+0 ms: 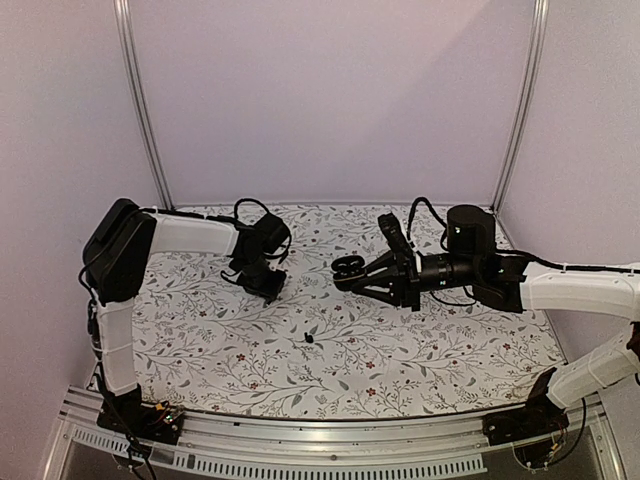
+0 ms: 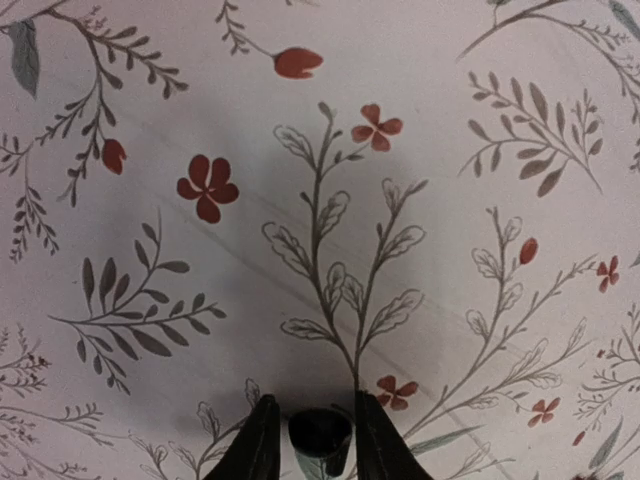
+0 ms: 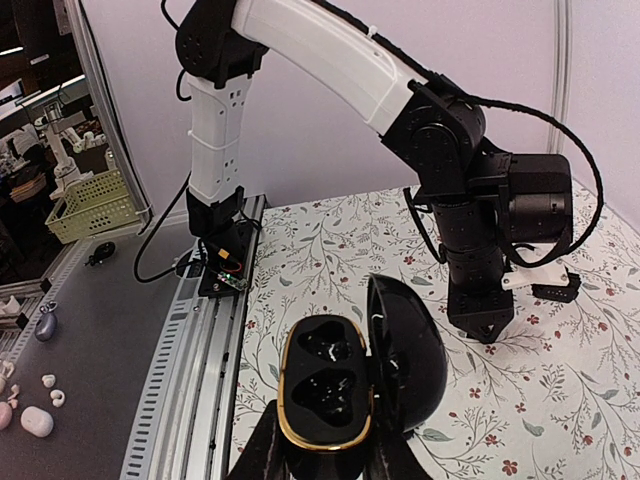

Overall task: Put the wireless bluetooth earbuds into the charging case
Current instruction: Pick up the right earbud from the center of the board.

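My right gripper (image 1: pixel 352 272) is shut on the open charging case (image 1: pixel 347 266) and holds it above the middle of the patterned cloth. In the right wrist view the case (image 3: pixel 325 385) has a gold rim and two dark wells that look empty, with its glossy lid (image 3: pixel 410 350) swung open to the right, and the gripper (image 3: pixel 328 455) grips its base. My left gripper (image 1: pixel 266 290) points down close to the cloth at left centre. In the left wrist view it (image 2: pixel 314 400) is part open around one small black earbud (image 2: pixel 320 432). The other earbud (image 1: pixel 310 338) lies on the cloth nearer the front.
The left arm (image 3: pixel 480 230) stands behind the case in the right wrist view. An aluminium rail (image 1: pixel 320 440) runs along the near table edge. Frame posts (image 1: pixel 140 100) rise at the back corners. A green basket (image 3: pixel 95 205) sits off the table.
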